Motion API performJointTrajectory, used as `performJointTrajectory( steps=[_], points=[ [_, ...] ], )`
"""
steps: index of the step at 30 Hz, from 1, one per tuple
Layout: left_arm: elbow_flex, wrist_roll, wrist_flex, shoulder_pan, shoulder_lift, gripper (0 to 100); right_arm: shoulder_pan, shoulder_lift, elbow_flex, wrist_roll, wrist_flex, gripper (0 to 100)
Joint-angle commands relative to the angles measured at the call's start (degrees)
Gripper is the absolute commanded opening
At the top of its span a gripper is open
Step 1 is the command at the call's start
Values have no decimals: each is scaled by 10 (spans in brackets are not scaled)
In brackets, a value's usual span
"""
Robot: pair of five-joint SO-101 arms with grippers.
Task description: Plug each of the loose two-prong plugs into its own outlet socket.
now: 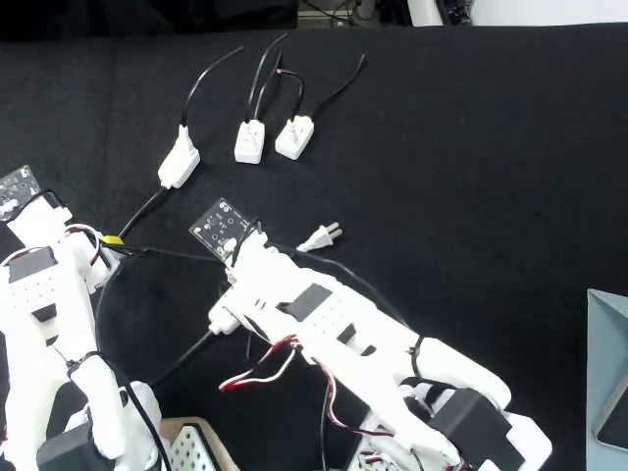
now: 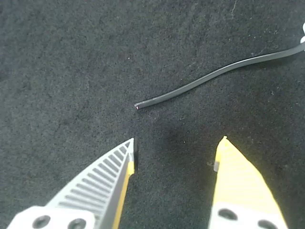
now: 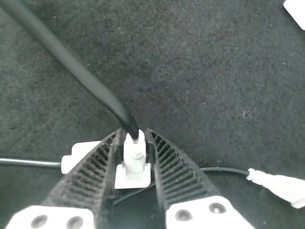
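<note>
Three outlet sockets (image 1: pixel 249 141) are seen lined up at the far side of the black table (image 1: pixel 471 147). A white plug (image 3: pixel 133 160) on a black cable is clamped in the right gripper (image 3: pixel 133 136). The left gripper (image 2: pixel 177 140) is held spread wide above a loose cable end (image 2: pixel 139 106). Another two-prong plug (image 1: pixel 321 236) is left lying beside the right arm.
</note>
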State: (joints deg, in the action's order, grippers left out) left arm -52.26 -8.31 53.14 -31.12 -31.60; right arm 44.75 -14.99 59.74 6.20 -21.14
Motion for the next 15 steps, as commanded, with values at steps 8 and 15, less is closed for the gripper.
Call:
performJointTrajectory(
  steps=[8, 15],
  points=[
    [2, -2, -9, -1, -8, 270, -14, -47, 12, -3, -34, 16],
    [2, -2, -10, -1, -8, 270, -30, -73, 15, -27, -47, 81]
  ],
)
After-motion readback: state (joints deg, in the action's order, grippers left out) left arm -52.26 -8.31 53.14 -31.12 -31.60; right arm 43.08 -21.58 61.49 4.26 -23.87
